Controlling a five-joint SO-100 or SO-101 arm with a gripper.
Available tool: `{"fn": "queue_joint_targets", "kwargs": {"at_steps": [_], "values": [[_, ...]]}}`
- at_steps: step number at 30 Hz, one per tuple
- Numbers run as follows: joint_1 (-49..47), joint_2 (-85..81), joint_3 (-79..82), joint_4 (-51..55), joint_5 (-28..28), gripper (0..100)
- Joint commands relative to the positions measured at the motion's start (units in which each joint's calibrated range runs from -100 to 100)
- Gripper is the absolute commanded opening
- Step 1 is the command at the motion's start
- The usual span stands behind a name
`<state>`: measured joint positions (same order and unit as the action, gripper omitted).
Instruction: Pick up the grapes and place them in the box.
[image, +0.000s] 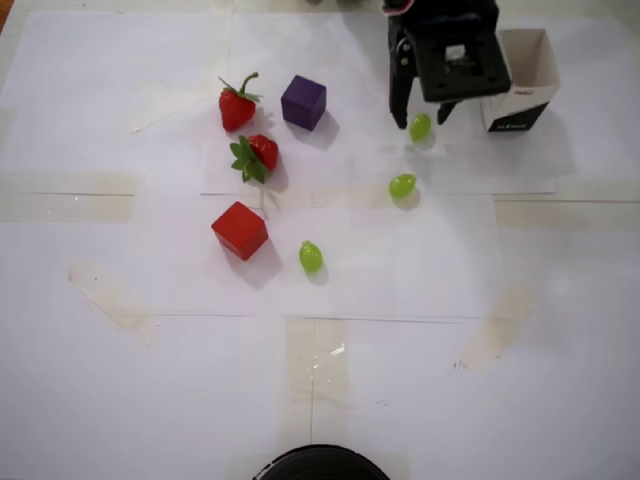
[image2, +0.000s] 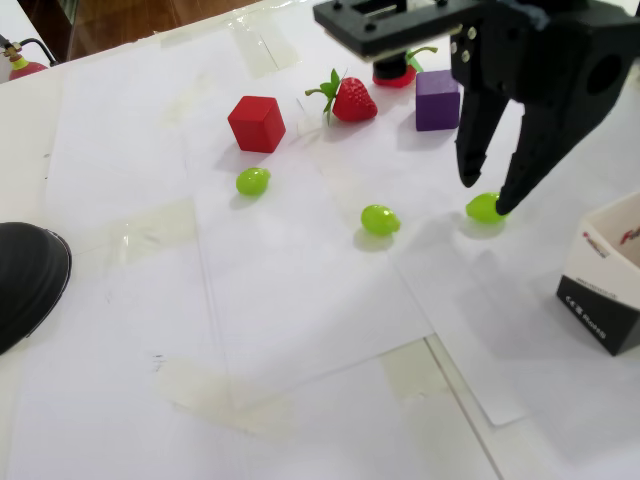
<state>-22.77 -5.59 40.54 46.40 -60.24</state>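
We're at the first pick: end effector (image2: 487, 198) wide open and empty, straddling a grape (image2: 484, 207); next, close, lift, carry to box (image: 530, 75).

matte black printed arm, blocky body with silver screws, its hand (image2: 489, 194) ending in 2 tapered black fingers.

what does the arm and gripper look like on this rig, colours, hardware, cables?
The gripper is all matte black plastic: a blocky housing with small silver screws and a round hole in its side, tapering into two long pointed fingers. A flat black bracket with rectangular cut-outs sticks out behind it. In the overhead view a pale square patch sits on top of the housing. No markings visible; cables can't be made out.
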Motion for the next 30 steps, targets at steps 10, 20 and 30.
{"fn": "queue_joint_targets", "kwargs": {"at_steps": [10,20,30], "values": [[-0.54,1.89,-0.82,-2.45,-0.93,17],[-0.32,1.89,1.55,-1.39,-1.56,16],[-1.71,2.66,2.91,-4.57,-3.27,13]]}}
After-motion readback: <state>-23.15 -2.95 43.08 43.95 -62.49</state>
